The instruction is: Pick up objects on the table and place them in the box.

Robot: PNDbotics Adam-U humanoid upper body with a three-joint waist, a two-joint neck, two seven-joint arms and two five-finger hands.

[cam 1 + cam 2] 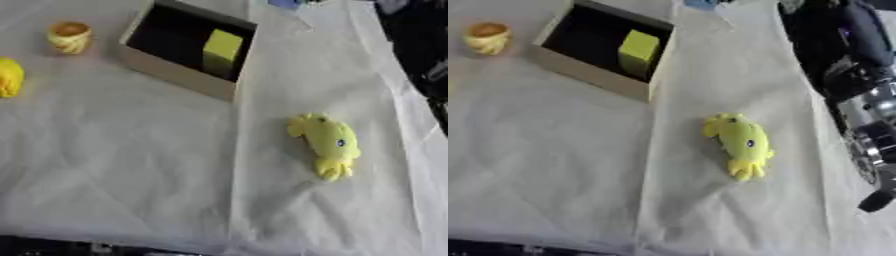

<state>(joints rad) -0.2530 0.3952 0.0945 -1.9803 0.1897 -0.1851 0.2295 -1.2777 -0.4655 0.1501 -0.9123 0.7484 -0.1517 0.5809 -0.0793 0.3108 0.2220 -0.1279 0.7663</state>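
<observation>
R arm is seen at right edge, hand state can't be told. Yellow plush is lying just left of it; box w/ yellow block sits farther up-left.

A yellow plush toy, a yellow-green block in a tan, black-lined box, white tablecloth.

yellow object — cut by left edge | right arm — cut off, hand unseen
</observation>
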